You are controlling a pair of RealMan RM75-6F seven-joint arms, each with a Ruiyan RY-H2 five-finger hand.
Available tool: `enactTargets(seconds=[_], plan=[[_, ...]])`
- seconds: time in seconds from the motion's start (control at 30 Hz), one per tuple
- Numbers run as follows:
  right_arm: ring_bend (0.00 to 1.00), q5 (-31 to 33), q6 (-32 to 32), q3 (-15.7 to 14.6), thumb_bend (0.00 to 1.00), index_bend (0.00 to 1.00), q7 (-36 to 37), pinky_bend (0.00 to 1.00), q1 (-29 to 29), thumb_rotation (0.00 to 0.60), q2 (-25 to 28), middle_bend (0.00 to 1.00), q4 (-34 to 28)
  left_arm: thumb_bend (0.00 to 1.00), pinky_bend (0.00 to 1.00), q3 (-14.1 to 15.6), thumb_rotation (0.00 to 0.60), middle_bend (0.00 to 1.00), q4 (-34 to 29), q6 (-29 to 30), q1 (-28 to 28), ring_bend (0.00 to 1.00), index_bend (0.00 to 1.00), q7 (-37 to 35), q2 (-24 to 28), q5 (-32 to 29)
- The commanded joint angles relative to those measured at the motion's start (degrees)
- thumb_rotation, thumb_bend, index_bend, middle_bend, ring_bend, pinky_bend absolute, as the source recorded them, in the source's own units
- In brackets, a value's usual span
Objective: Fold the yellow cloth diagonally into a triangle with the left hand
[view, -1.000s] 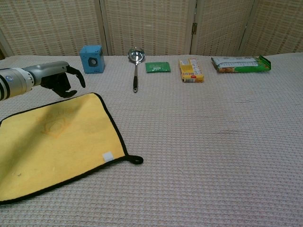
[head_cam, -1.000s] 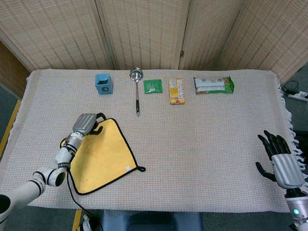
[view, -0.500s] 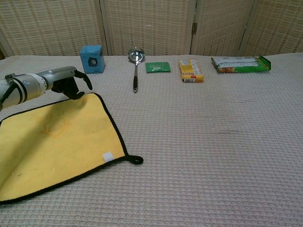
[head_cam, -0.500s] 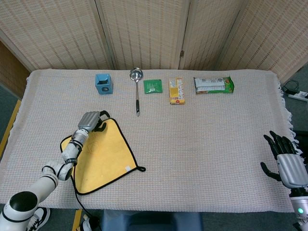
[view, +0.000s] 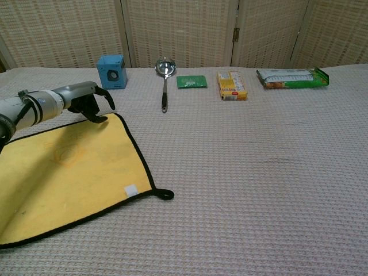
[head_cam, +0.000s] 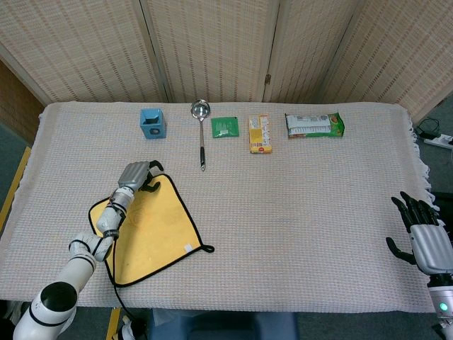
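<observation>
Yellow cloth [head_cam: 150, 228] lies flat and unfolded at the table's [head_cam: 297, 212] near left, my left hand [head_cam: 136, 176] poised over its far corner, fingers curled but gripping nothing, so the whole diagonal fold remains.

Staged robot test area, probably a lab: a worktop [head_cam: 311, 212] covered in pale woven fabric, enclosed behind by folding wicker screens [head_cam: 212, 49], with small props laid in a tidy row and a power strip [head_cam: 440, 139] on the floor.

the table [head_cam: 304, 212] bears a yellow cloth [head_cam: 152, 230], blue box [head_cam: 151, 122], ladle [head_cam: 201, 134] and three packets.
</observation>
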Motion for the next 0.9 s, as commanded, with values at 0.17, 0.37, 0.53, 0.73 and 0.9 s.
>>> enactTargets(seconds=[0.17, 0.37, 0.53, 0.73, 0.9], plan=[[0.00, 0.2, 0.5, 0.1, 0.41, 0.00, 0.1, 0.00, -0.3, 0.600, 0.1, 0.00, 0.0, 0.43, 1.00, 0.5, 0.600, 1.00, 2.5, -2.0, -1.0, 1.00, 0.40, -1.2, -1.3, 0.2], [0.00, 0.1, 0.7, 0.1, 0.41, 0.00, 0.3, 0.00, -0.5, 0.600, 0.3, 0.00, 0.0, 0.43, 1.00, 0.9, 0.600, 1.00, 3.6, -2.9, -1.2, 1.00, 0.43, -1.7, -2.1, 0.3], [0.00, 0.0, 1.1, 0.1, 0.41, 0.00, 0.2, 0.00, -0.7, 0.600, 0.3, 0.00, -0.1, 0.43, 1.00, 1.0, 0.600, 1.00, 4.0, -2.7, -1.1, 1.00, 0.47, -2.2, -2.6, 0.4], [0.00, 0.1, 0.6, 0.1, 0.41, 0.00, 0.0, 0.00, -0.5, 0.600, 0.2, 0.00, 0.0, 0.43, 1.00, 1.2, 0.600, 1.00, 4.4, -1.0, -0.8, 1.00, 0.57, -2.6, -2.9, 0.5], [0.00, 0.1, 0.2, 0.0, 0.41, 0.00, -0.3, 0.00, -0.4, 0.600, 0.2, 0.00, -0.2, 0.43, 1.00, 1.1, 0.600, 1.00, 4.4, 0.8, -0.3, 1.00, 0.60, -2.9, -2.6, 0.4]])
